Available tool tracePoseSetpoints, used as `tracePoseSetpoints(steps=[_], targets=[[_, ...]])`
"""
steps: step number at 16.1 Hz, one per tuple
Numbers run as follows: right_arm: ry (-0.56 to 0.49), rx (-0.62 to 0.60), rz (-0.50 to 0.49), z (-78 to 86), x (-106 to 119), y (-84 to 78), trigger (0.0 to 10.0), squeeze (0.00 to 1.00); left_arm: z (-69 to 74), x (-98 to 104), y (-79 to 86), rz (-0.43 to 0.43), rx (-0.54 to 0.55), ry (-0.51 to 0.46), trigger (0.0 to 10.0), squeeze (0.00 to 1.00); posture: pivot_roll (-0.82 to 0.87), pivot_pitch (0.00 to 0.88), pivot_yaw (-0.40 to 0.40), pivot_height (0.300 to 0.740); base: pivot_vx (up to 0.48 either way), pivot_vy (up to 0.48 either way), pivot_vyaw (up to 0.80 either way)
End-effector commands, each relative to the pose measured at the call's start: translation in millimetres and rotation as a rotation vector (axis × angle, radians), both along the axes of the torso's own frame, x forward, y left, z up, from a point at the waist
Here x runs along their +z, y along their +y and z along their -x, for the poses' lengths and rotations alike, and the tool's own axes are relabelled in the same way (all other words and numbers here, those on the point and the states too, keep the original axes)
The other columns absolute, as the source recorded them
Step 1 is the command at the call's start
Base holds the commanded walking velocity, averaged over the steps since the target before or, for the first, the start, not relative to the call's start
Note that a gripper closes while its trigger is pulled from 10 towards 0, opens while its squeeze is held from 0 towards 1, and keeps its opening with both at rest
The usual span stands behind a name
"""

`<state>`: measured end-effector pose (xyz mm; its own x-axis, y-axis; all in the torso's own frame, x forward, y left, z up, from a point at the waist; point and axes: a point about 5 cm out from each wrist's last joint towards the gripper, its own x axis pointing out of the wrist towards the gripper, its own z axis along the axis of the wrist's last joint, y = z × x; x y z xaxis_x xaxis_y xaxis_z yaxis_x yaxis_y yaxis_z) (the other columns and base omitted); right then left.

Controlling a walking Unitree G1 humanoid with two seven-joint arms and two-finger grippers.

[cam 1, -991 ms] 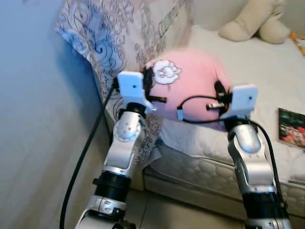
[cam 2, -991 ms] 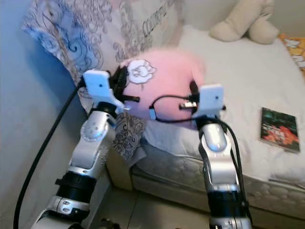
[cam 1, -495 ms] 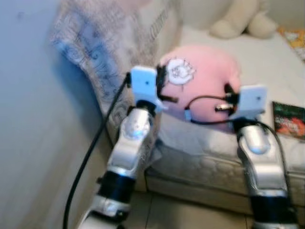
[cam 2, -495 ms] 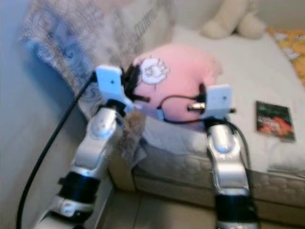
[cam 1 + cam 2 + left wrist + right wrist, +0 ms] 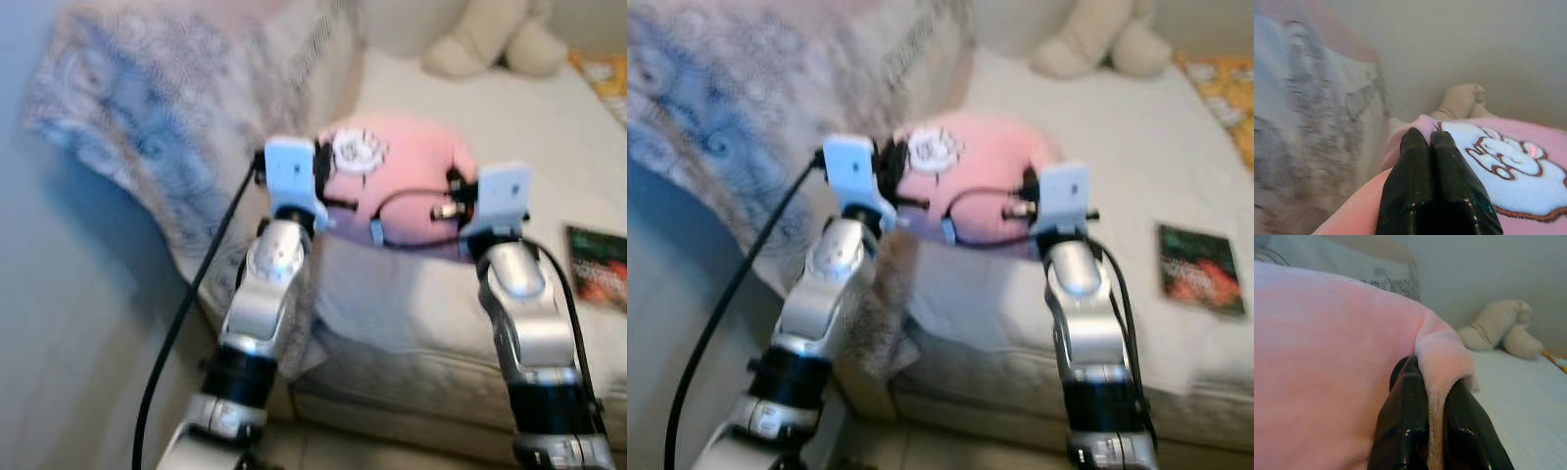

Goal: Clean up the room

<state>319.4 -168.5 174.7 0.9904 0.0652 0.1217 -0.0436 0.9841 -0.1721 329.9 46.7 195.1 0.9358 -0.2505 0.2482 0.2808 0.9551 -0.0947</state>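
A round pink plush pillow (image 5: 416, 162) with a white sheep patch (image 5: 355, 150) hangs between my two arms, just over the near left part of the bed. My left gripper (image 5: 1429, 139) is shut at the pillow's left edge, beside the patch, with pink plush bunched around its fingertips. My right gripper (image 5: 1435, 379) is shut on a fold of the pillow's right edge, and pink fabric is pinched between its fingers. In the eye views the white wrist housings hide most of both grippers.
The bed's white mattress (image 5: 421, 304) lies ahead. A patterned grey-blue blanket (image 5: 147, 127) drapes its left end by the wall. A beige plush toy (image 5: 490, 44) sits at the far end. A dark book (image 5: 598, 264) lies on the mattress at right.
Both arms have carried the pillow farther out and lower over the mattress. The camera moved too, so the whole scene has shifted and blurred. Both grips look unchanged.
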Motion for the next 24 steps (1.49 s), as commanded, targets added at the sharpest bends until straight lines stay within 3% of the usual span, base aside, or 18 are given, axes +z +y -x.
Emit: tracePoseSetpoints(steps=[1, 5, 7, 8, 9, 10, 11, 12, 13, 15, 18, 22, 24], targets=[[-0.025, 0.041, 0.016, -5.6, 6, 8.2, 0.0, 0.0, -3.6, 6, -7.4, 0.016, -0.005, -0.008, 10.0, 0.0, -0.15, 0.0, 0.04, 0.735, 0.48, 0.0, 0.0], [0.048, 0.057, 0.057, -34.6, 2, -3.7, 0.0, 0.0, -15.1, 5, -35.4, 0.037, -0.081, 0.047, 10.0, 0.0, -0.16, 0.0, 0.041, 0.735, 0.48, 0.0, 0.59], [0.141, 0.087, 0.136, -50.7, -10, -7.9, 0.0, 0.0, -28.3, 5, -38.9, 0.047, -0.05, 0.103, 10.0, 0.0, -0.15, 0.0, 0.05, 0.735, 0.48, 0.0, 0.69], [0.193, 0.109, 0.216, -59.5, -19, -8.1, 0.0, 0.0, -38.9, -1, -33.5, 0.061, 0.02, 0.159, 10.0, 0.0, -0.15, 0.0, 0.055, 0.735, 0.0, 0.0, 0.0], [0.208, 0.127, 0.266, -62.2, -22, -6.4, 2.4, 0.0, -42.6, -4, -29.3, 0.059, 0.062, 0.173, 10.0, 0.0, -0.14, 0.0, 0.062, 0.735, 0.0, 0.0, 0.0], [0.251, 0.182, 0.367, -63.8, -31, -1.1, 5.7, 0.0, -47.0, -10, -24.6, 0.052, 0.11, 0.209, 10.0, 0.0, -0.14, 0.016, 0.064, 0.735, 0.0, 0.0, 0.0], [0.275, 0.215, 0.454, -64.5, -37, 0.8, 5.5, 0.0, -49.4, -17, -21.3, 0.062, 0.137, 0.238, 10.0, 0.0, -0.13, 0.034, 0.057, 0.735, 0.0, 0.0, 0.0], [0.297, 0.225, 0.52, -65.9, -40, -1.5, 1.7, 0.0, -50.7, -25, -19.7, 0.055, 0.161, 0.271, 10.0, 0.0, -0.13, 0.051, 0.055, 0.735, 0.0, 0.0, 0.0], [0.299, 0.218, 0.61, -66.9, -40, -6.5, 9.9, 0.0, -48.7, -33, -23.9, 0.051, 0.166, 0.311, 10.0, 0.0, -0.14, 0.083, 0.046, 0.735, 0.0, 0.0, 0.0], [0.324, 0.217, 0.675, -65.6, -44, -12.6, 10.0, 0.0, -43.3, -44, -31.1, 0.074, 0.162, 0.36, 10.0, 0.0, -0.15, 0.108, 0.037, 0.735, 0.0, 0.0, 0.0], [0.455, 0.185, 0.724, -50.3, -73, -38.8, 10.0, 0.0, -5.7, -100, -65.2, 0.158, 0.094, 0.616, 10.0, 0.0, -0.17, 0.16, 0.018, 0.735, 0.0, 0.0, 0.0], [0.53, 0.131, 0.595, -46.4, -76, -56.2, 10.0, 0.0, 15.4, -101, -104.5, 0.208, -0.087, 0.659, 10.0, 0.0, -0.17, 0.163, 0.015, 0.735, 0.0, 0.0, 0.0], [0.55, 0.061, 0.424, -47.2, -74, -63.4, 10.0, 0.0, 22.1, -101, -115.4, 0.176, -0.15, 0.652, 10.0, 0.0, -0.18, 0.155, 0.021, 0.735, 0.0, 0.0, 0.0]])
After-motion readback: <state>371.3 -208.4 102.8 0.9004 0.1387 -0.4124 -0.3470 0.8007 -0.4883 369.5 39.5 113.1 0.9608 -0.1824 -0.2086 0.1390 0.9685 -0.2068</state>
